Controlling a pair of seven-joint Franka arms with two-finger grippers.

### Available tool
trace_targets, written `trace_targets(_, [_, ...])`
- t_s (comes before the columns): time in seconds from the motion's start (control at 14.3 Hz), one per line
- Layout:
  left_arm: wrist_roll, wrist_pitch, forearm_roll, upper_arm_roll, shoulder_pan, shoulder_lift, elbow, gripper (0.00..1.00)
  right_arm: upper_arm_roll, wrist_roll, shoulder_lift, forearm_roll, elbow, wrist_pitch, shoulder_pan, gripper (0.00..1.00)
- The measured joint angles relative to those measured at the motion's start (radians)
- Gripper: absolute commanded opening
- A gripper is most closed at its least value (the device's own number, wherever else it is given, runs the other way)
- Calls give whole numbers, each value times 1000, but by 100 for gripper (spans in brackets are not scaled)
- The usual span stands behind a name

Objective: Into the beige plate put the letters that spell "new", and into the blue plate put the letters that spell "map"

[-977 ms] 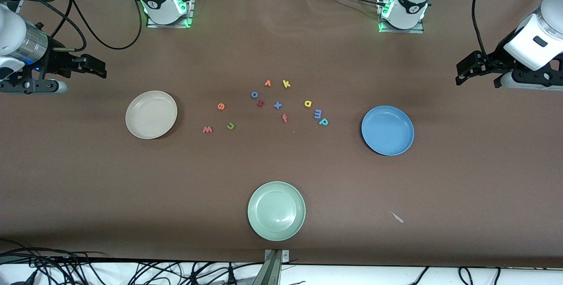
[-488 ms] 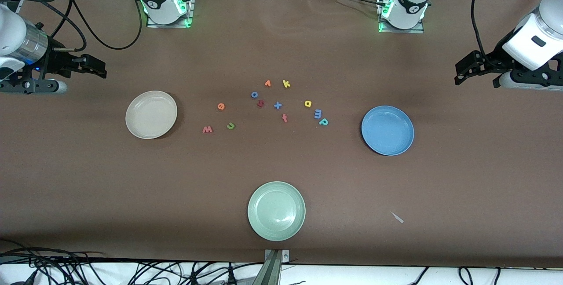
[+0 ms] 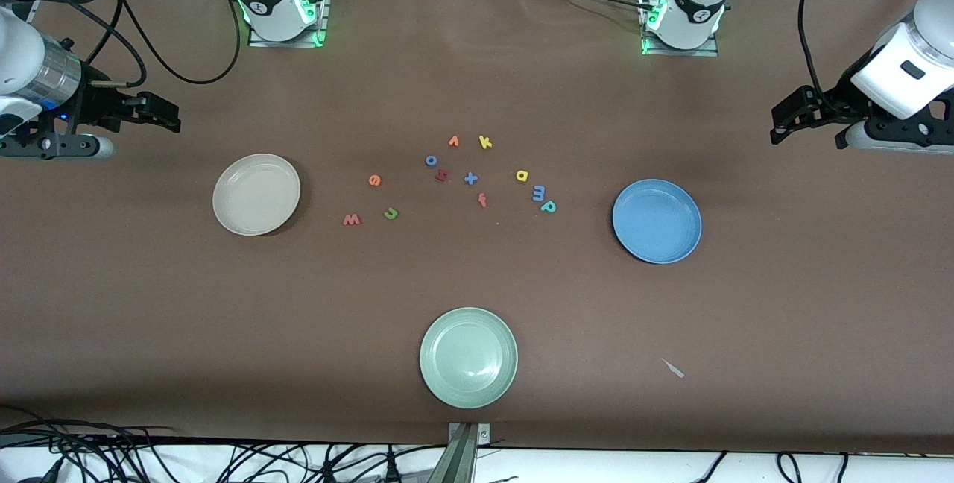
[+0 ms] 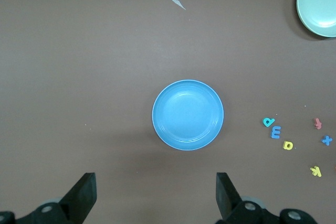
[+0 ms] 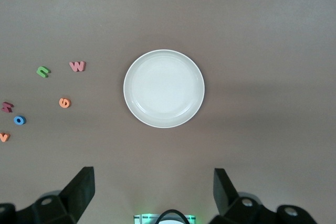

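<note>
The beige plate (image 3: 256, 194) (image 5: 164, 88) lies toward the right arm's end of the table, the blue plate (image 3: 656, 221) (image 4: 188, 115) toward the left arm's end. Between them lie the orange "e" (image 3: 375, 180), pinkish "w" (image 3: 352, 220) and green "n" (image 3: 391, 213), and closer to the blue plate the yellow "a" (image 3: 522, 176), blue "m" (image 3: 538, 192) and teal "p" (image 3: 548, 206). My right gripper (image 3: 160, 114) (image 5: 152, 179) hangs open and empty over bare table beside the beige plate. My left gripper (image 3: 786, 121) (image 4: 156, 182) hangs open and empty over bare table beside the blue plate.
Other letters sit mid-table: orange "v" (image 3: 453, 141), yellow "k" (image 3: 485, 142), blue "o" (image 3: 431, 161), blue "x" (image 3: 470, 179), red "f" (image 3: 483, 200) and a dark red one (image 3: 442, 176). A pale green plate (image 3: 468, 357) lies nearest the front camera, a small scrap (image 3: 674, 368) beside it.
Everything stands as before.
</note>
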State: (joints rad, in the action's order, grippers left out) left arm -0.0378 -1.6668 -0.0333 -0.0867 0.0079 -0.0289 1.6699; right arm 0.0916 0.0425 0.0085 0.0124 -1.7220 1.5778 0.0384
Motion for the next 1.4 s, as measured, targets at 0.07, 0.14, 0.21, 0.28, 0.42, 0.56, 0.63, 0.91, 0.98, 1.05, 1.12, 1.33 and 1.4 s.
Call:
trace_targets(0.07, [0,0,0,0,0,0,0,100,0,0,0,0,0,0,0,100])
trace_targets(0.14, [0,0,0,0,0,0,0,100,0,0,0,0,0,0,0,100])
trace_targets(0.21, [0,0,0,0,0,0,0,100,0,0,0,0,0,0,0,100])
trace_targets(0.28, [0,0,0,0,0,0,0,100,0,0,0,0,0,0,0,100])
trace_targets(0.42, [0,0,0,0,0,0,0,100,0,0,0,0,0,0,0,100])
trace_targets(0.56, [0,0,0,0,0,0,0,100,0,0,0,0,0,0,0,100])
trace_targets(0.63, [0,0,0,0,0,0,0,100,0,0,0,0,0,0,0,100])
trace_targets(0.91, [0,0,0,0,0,0,0,100,0,0,2,0,0,-1,0,100])
trace_targets(0.98, [0,0,0,0,0,0,0,100,0,0,4,-1,-1,-2,0,100])
trace_targets(1.05, [0,0,0,0,0,0,0,100,0,0,8,-1,-2,-3,0,100])
trace_targets(1.12, [0,0,0,0,0,0,0,100,0,0,14,-1,-2,-3,0,100])
trace_targets(1.33, [0,2,0,0,0,0,0,100,11,-16,38,-1,-3,-2,-9,100])
trace_targets(1.4, [0,4,0,0,0,1,0,100,24,-30,53,1,-2,-2,-23,100])
